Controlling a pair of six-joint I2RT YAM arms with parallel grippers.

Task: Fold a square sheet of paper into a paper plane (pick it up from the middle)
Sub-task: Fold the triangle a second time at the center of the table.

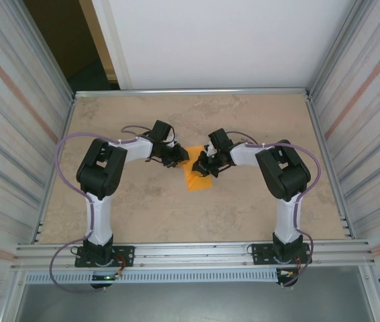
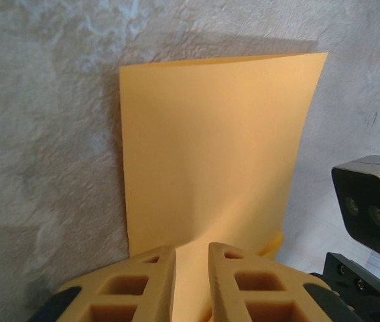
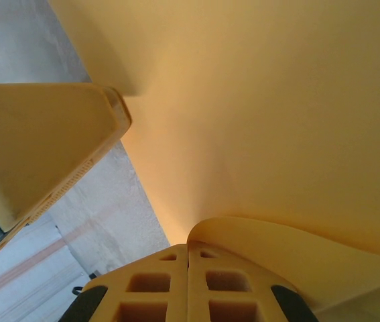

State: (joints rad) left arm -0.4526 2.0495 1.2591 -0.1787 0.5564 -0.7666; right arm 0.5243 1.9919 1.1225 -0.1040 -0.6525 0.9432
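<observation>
Square sheet of paper point(image 1: 198, 180) lay partly doubled over at the centre of the top view, on the table point(image 1: 143, 215) between the two grippers. At the bottom of its own view, the left gripper point(image 2: 192, 265) showed fingers set to a narrow slot with the sheet's near edge running through it, so it looked pinched there. The right gripper point(image 3: 187, 263) showed fingers pressed flat together at the root of a curled layer (apparently nipping that layer). With two holds on one thin sheet, any pull apart could have torn it or dragged it from the weaker pinch. The bowed upper layer might also have settled crooked, leaving a skewed crease and a lopsided plane.
</observation>
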